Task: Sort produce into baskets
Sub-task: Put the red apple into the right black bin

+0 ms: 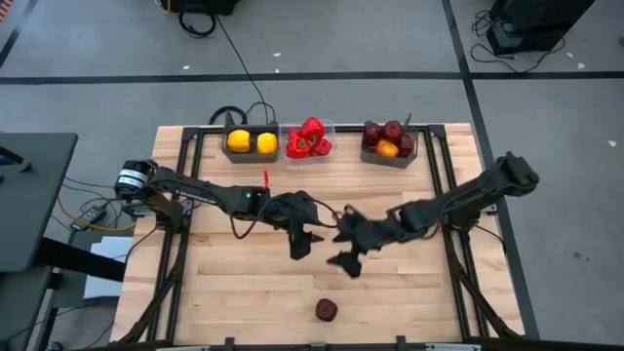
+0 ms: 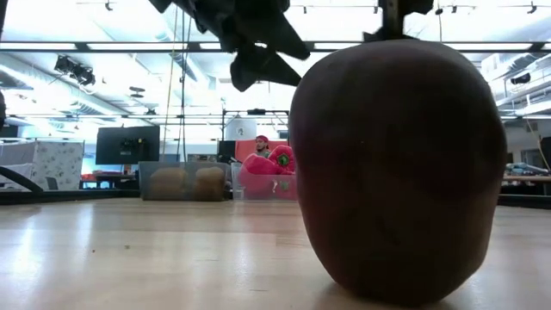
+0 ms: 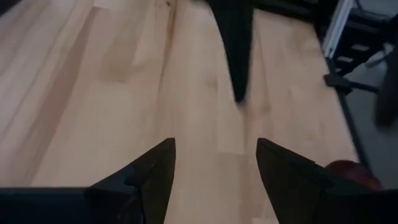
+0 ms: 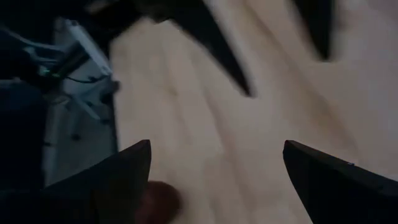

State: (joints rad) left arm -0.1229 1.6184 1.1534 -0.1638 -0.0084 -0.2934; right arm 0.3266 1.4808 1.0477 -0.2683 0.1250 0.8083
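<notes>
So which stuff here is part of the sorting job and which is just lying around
Job: apple loose on the table; left basket with yellow peppers; clear basket with red peppers; right basket of apples.
Lying about: cables, black stand.

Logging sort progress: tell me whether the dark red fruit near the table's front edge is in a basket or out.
Out. The dark red fruit sits alone on the bare table, far from the three baskets along the back edge.
</notes>
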